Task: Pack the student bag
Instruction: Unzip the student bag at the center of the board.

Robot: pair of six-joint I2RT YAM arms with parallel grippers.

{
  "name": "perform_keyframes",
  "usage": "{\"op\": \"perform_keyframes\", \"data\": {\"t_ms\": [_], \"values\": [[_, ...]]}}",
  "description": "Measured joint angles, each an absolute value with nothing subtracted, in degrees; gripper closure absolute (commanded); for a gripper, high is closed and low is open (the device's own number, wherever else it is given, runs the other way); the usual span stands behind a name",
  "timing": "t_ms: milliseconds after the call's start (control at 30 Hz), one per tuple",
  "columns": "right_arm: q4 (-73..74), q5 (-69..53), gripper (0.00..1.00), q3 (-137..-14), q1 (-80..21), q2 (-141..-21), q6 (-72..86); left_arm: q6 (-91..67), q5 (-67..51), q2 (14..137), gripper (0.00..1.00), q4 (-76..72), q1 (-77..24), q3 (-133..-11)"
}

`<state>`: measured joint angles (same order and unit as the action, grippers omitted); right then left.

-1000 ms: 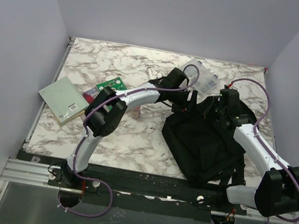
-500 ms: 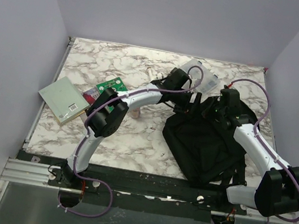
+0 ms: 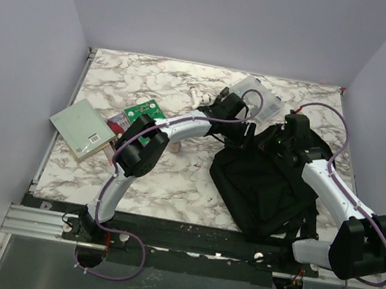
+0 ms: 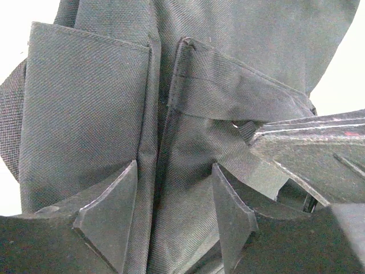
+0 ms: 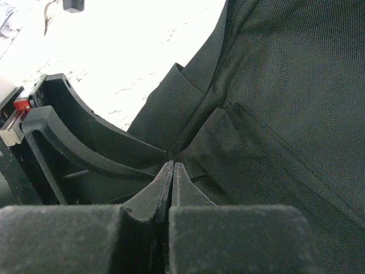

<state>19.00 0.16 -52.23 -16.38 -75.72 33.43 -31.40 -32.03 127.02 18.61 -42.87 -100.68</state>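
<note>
Top view, student bag (image 3: 259, 193): black and slumped on the marble table (image 3: 137, 79), at 3 o'clock of the table's middle. Its long axis runs roughly 12 to 6 o'clock, the far end lies beneath both grippers, and straps lie along its 4 o'clock edge.
Top view, left gripper (image 3: 246, 130): at the student bag's 11 o'clock corner; the finger gap cannot be told from here.
Top view, right gripper (image 3: 275, 140): at the student bag's 12 o'clock end, just beside the left gripper.
Top view, clear compartment box (image 3: 260, 100): at 12 o'clock of the student bag, partly behind the left wrist.
Top view, 9 o'clock side: green circuit board (image 3: 142, 109), with a grey-green book (image 3: 82, 128) near it at 8 o'clock.
Left wrist view, left gripper (image 4: 175, 171): fingers spread and released, straddling a stitched ridge of the student bag (image 4: 85, 103) that runs 12 to 6.
Right wrist view, right gripper (image 5: 171, 166): fingers pressed together, pinching a fold of the student bag (image 5: 274, 85) at their tips.
</note>
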Motion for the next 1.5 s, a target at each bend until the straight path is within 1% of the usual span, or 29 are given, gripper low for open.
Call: {"op": "perform_keyframes", "data": {"t_ms": [33,67,100,133,167,200,300,367,400,433,467,500,533,767,1067,1300,1367,1433,1500], "values": [[19.03,0.12,0.99,-52.23,-16.38,-75.72,33.45,-31.42,-31.73,127.11,0.43,18.68,-42.87,-100.68],[19.03,0.1,0.99,-52.23,-16.38,-75.72,33.45,-31.44,-31.4,127.2,0.38,18.72,-42.87,-100.68],[19.03,0.08,0.99,-52.23,-16.38,-75.72,33.45,-31.46,-31.24,127.22,0.26,18.74,-42.87,-100.68],[19.0,-0.03,1.0,-52.23,-16.38,-75.72,33.45,-31.59,-31.18,127.24,0.19,18.57,-42.87,-100.62],[19.0,-0.19,1.0,-52.23,-16.38,-75.72,33.45,-31.73,-31.2,127.24,0.17,18.15,-42.87,-100.47],[18.98,-0.45,0.99,-52.21,-16.38,-75.72,33.45,-32.05,-31.2,127.24,0.18,17.76,-42.89,-100.36],[18.96,-1.43,0.99,-52.21,-16.38,-75.72,33.61,-32.53,-31.24,127.26,0.24,16.69,-42.89,-99.9],[18.92,-2.0,1.0,-52.21,-16.38,-75.72,33.71,-32.75,-31.22,127.39,0.36,16.4,-42.89,-99.83],[18.9,-2.24,0.99,-52.21,-16.36,-75.72,33.89,-33.08,-31.2,127.48,0.47,16.29,-42.89,-99.83],[18.92,-2.48,0.99,-52.21,-16.32,-75.7,34.04,-33.47,-31.2,127.57,0.61,16.14,-42.89,-99.83],[18.92,-2.74,0.99,-52.21,-16.29,-75.7,34.13,-33.98,-31.18,127.74,0.83,15.92,-42.89,-99.83],[18.94,-2.94,0.99,-52.23,-16.27,-75.7,34.24,-34.65,-31.05,127.87,0.95,15.84,-42.89,-99.83],[18.98,-3.09,0.99,-52.23,-16.27,-75.68,34.28,-34.85,-30.79,127.98,0.99,15.88,-42.87,-99.83],[21.15,-2.33,0.99,-52.23,-16.27,-74.46,34.39,-37.3,-30.0,128.11,1.0,14.35,-42.7,-99.44],[27.7,9.41,0.99,-50.24,-16.27,-68.38,39.38,-39.07,-23.81,123.83,1.0,11.22,-41.47,-94.72],[34.72,17.26,1.0,-45.69,-16.03,-62.02,46.48,-39.44,-19.97,123.09,1.0,10.74,-38.41,-94.67],[35.94,17.69,0.99,-44.01,-16.01,-59.31,47.03,-39.68,-20.05,123.09,1.0,10.63,-37.74,-94.67],[34.89,15.46,0.99,-42.7,-15.81,-57.34,44.97,-39.72,-20.34,123.09,1.0,10.57,-37.45,-94.67],[32.77,10.66,0.9,-42.7,-15.73,-57.56,41.85,-39.9,-20.71,123.09,1.0,10.44,-37.45,-94.67]]}}
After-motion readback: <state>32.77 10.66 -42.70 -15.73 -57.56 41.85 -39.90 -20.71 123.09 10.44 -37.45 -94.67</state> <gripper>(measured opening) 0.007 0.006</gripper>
